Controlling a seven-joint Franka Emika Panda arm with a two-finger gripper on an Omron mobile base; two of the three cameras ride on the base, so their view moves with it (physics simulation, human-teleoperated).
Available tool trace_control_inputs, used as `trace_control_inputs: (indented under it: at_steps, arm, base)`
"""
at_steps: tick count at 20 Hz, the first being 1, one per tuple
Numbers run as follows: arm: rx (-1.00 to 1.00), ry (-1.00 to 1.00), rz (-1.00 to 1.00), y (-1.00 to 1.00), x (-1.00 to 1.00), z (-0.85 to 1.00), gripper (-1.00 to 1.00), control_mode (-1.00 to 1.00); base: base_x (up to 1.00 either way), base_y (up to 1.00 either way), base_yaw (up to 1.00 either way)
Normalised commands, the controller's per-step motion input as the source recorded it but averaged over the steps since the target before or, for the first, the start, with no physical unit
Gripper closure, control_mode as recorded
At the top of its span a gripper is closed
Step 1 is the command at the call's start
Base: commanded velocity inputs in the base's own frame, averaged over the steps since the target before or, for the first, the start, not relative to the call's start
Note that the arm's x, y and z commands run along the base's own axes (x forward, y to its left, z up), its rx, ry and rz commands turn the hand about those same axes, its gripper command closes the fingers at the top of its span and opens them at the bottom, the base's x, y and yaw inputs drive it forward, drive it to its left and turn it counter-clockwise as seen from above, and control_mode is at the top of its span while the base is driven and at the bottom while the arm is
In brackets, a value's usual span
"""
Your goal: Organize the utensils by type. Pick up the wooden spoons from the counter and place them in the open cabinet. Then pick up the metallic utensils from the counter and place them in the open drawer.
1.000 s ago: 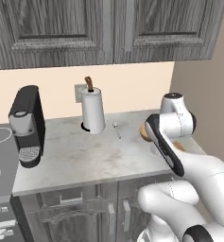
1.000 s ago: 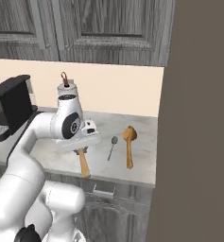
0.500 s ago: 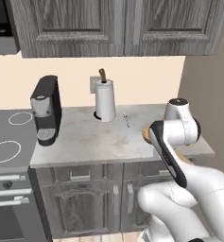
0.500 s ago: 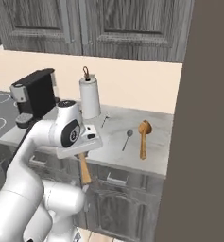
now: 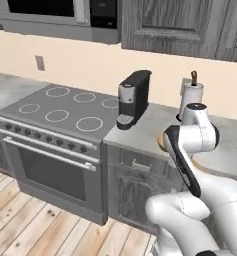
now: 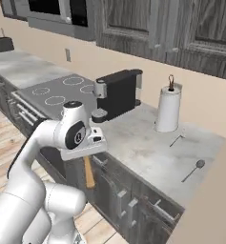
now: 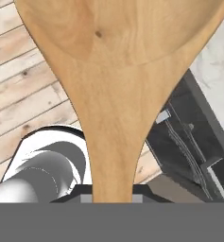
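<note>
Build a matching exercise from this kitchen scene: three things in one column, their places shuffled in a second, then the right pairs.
1. wooden spoon
2. coffee machine
3. small metal spoon

A. lying on the counter near its right end
B. held in the gripper, hanging in front of the low cupboards
C. standing on the counter beside the stove

Pairs: 1-B, 2-C, 3-A

Smooth matt wooden spoon (image 7: 114,71); marbled stone counter (image 6: 148,152); plank floor (image 7: 23,75).

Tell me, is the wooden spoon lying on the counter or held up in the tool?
Held. In the right base view the wooden spoon hangs below the tool, beside the counter, not on it.
</note>
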Motion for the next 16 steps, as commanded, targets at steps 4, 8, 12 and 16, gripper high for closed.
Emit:
trace_control_inputs:
  at_steps: [4, 8, 12, 16]
  arm:
    - [0.0, 0.0, 0.0, 0.0, 0.0, 0.0, 1.0, 1.0]
    - [0.0, 0.0, 0.0, 0.0, 0.0, 0.0, 1.0, 1.0]
    - [0.0, 0.0, 0.0, 0.0, 0.0, 0.0, 1.0, 1.0]
    - [0.0, 0.0, 0.0, 0.0, 0.0, 0.0, 1.0, 1.0]
  base:
    - [-0.02, 0.28, 0.96]
    - [0.05, 0.36, 0.88]
    - [0.26, 0.34, 0.72]
    - [0.41, 0.36, 0.58]
